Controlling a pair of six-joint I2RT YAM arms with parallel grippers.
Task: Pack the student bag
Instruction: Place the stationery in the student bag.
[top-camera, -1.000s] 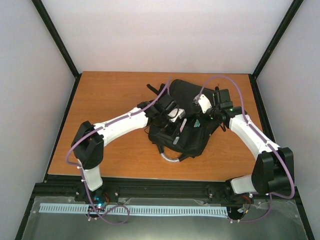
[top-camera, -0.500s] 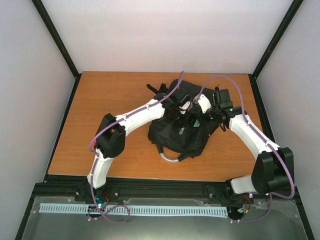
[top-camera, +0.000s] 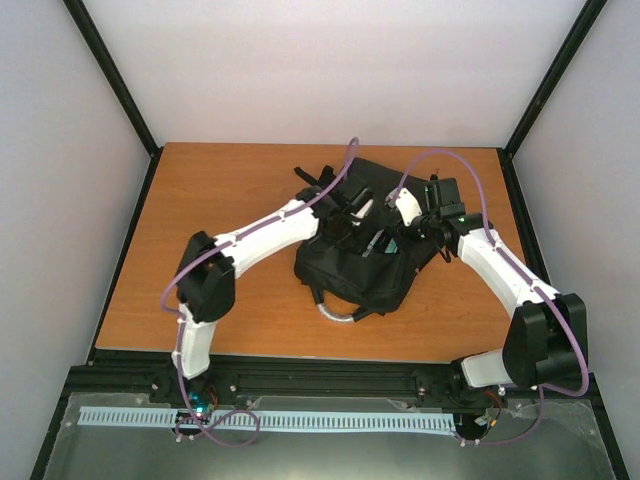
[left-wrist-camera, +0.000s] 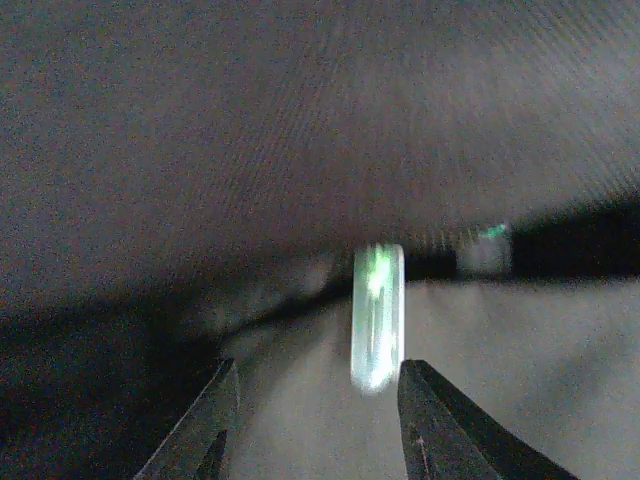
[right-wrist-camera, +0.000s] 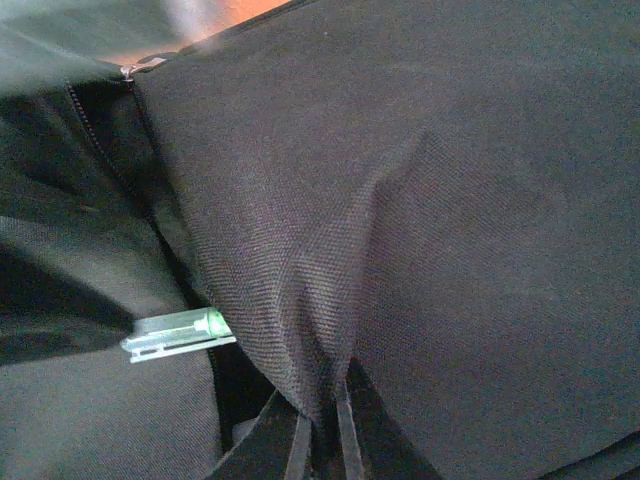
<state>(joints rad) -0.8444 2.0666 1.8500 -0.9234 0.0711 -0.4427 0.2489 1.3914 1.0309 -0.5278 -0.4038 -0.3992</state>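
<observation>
Black student bag (top-camera: 360, 268) lies on the orange surface (top-camera: 210, 200), just toward 3 o'clock of its middle.
The left pincer (left-wrist-camera: 318, 370) reaches into the bag, fingers spread wide and clamping nothing; a translucent greenish tube (left-wrist-camera: 377, 318) stands at its 1 o'clock. The right pincer (right-wrist-camera: 322, 418) is pinched tight on a fold of bag fabric.

the large black fabric backpack (top-camera: 355, 275) lay on the flat orange-brown wooden table (top-camera: 220, 190), right of its middle. the left gripper (left-wrist-camera: 315, 375) sat in its opening, fingers apart, a small translucent green-tinted plastic cylinder (left-wrist-camera: 377, 318) just ahead between them. the right gripper (right-wrist-camera: 320, 425) pinched a fabric fold on the bag's right side.
</observation>
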